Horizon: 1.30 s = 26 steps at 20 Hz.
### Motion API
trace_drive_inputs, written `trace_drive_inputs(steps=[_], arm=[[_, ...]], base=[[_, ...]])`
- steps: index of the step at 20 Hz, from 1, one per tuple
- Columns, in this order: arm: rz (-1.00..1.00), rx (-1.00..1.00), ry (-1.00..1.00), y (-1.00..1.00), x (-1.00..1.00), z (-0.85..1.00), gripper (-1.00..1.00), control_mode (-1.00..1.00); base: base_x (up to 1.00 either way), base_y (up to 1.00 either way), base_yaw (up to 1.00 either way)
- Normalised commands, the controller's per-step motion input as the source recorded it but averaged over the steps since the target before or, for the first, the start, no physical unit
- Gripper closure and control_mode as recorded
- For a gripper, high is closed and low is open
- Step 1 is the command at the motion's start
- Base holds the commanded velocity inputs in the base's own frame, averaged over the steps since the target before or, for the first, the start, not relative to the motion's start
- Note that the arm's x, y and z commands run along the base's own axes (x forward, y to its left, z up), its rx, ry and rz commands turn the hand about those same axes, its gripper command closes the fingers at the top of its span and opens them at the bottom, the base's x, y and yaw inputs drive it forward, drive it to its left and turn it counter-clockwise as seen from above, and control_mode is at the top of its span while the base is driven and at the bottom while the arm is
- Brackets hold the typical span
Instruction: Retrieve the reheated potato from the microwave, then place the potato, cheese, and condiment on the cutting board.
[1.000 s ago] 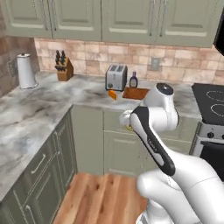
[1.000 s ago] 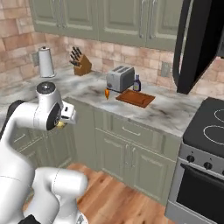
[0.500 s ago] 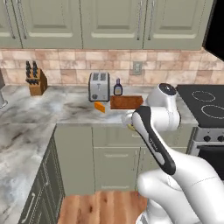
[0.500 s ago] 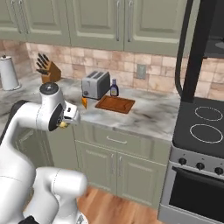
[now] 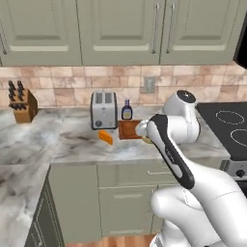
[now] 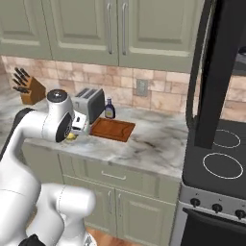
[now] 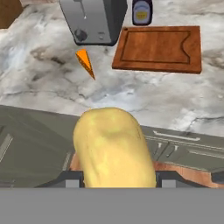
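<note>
My gripper is shut on the yellow potato, which hangs over the counter's front edge, short of the board. From the base views the potato peeks out below the hand. The reddish-brown cutting board lies bare on the marble counter. The orange cheese wedge lies left of the board, in front of the toaster. The condiment bottle stands behind the board. The black microwave's open door hangs at the right.
A silver toaster stands left of the board. A knife block sits far left by the tiled wall. The black stove top lies to the right, under the microwave. Cabinets hang above the counter.
The whole picture has shifted: the camera has moved, so toaster, board and bottle now sit nearer and more central. My gripper keeps its hold on the potato.
</note>
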Motion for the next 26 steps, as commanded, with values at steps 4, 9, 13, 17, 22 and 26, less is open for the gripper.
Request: trace_drive_inputs(steps=[4,9,13,17,22,26], arm=[[0.0,0.0,0.0,0.0,0.0,0.0,1.0,1.0],[0.0,0.0,0.0,0.0,0.0,0.0,1.0,1.0],[0.0,0.0,0.0,0.0,0.0,0.0,1.0,1.0],[0.0,0.0,0.0,0.0,0.0,0.0,1.0,1.0],[0.0,0.0,0.0,0.0,0.0,0.0,1.0,1.0],[0.0,0.0,0.0,0.0,0.0,0.0,1.0,1.0]], base=[[0.34,0.35,-0.49],[0.12,0.52,-0.3],[0.4,0.46,-0.12],[0.68,0.09,0.0],[0.41,0.02,0.0],[0.09,0.0,0.0]])
